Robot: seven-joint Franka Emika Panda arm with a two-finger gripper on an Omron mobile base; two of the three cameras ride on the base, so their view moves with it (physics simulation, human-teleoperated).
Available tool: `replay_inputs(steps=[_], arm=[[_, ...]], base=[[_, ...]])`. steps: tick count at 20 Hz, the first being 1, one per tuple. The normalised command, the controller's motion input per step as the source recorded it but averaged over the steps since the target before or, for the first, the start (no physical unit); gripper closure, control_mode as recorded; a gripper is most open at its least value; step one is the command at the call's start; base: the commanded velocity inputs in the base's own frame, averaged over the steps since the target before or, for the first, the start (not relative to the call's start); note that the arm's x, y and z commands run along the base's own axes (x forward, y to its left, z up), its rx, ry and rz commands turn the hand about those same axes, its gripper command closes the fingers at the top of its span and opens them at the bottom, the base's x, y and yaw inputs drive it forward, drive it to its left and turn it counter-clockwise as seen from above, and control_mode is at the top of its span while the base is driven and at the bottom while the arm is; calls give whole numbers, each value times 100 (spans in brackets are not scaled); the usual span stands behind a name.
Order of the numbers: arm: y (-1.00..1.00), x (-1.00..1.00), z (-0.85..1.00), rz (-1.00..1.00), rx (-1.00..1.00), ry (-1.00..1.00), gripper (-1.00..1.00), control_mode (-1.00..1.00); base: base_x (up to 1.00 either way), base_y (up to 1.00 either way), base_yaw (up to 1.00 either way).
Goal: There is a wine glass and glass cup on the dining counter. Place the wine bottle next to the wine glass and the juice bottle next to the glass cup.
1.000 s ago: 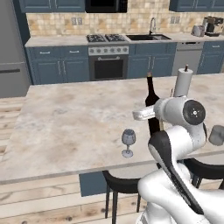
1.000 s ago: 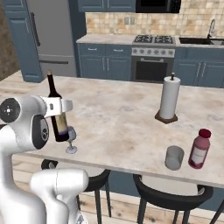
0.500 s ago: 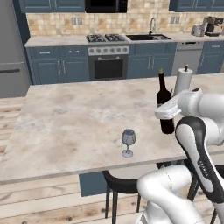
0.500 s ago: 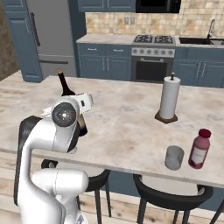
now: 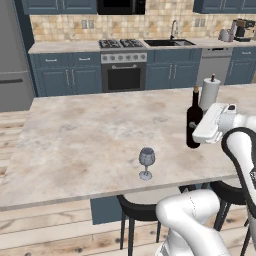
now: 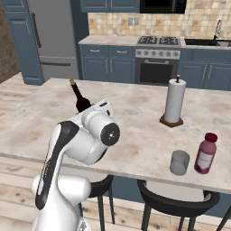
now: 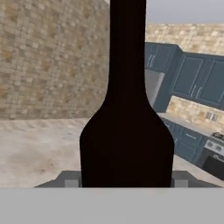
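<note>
Wine bottle [image 5: 194, 125] is where I'm watching: it is held tilted over the dining counter [image 5: 90, 145], toward the counter's right end in my left base view, well to the right of the wine glass [image 5: 146, 162]. I have a broad bare stretch of marble between that glass and the bottle, and the glass sits near the counter's near edge above a black stool [image 5: 137, 212]. Just behind the bottle is the paper towel roll [image 5: 209, 93]. In my right base view the glass cup [image 6: 180, 162] and juice bottle [image 6: 205, 153] stand close together near the front edge. My gripper [image 5: 200, 131] is clamped on the bottle's upper body; my hand view has the dark bottle [image 7: 127, 127] between the fingers. The forearm rises steeply from below at the right, hand horizontal.
</note>
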Motion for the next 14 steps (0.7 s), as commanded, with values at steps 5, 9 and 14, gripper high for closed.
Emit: replay_inputs(steps=[5,9,14], arm=[[-19,35,-21,10,2,4,100,-100],[-7,34,-27,9,7,22,100,-100],[-8,27,-18,12,11,35,100,-100]], base=[[0,0,0],[0,0,0],[0,0,0]])
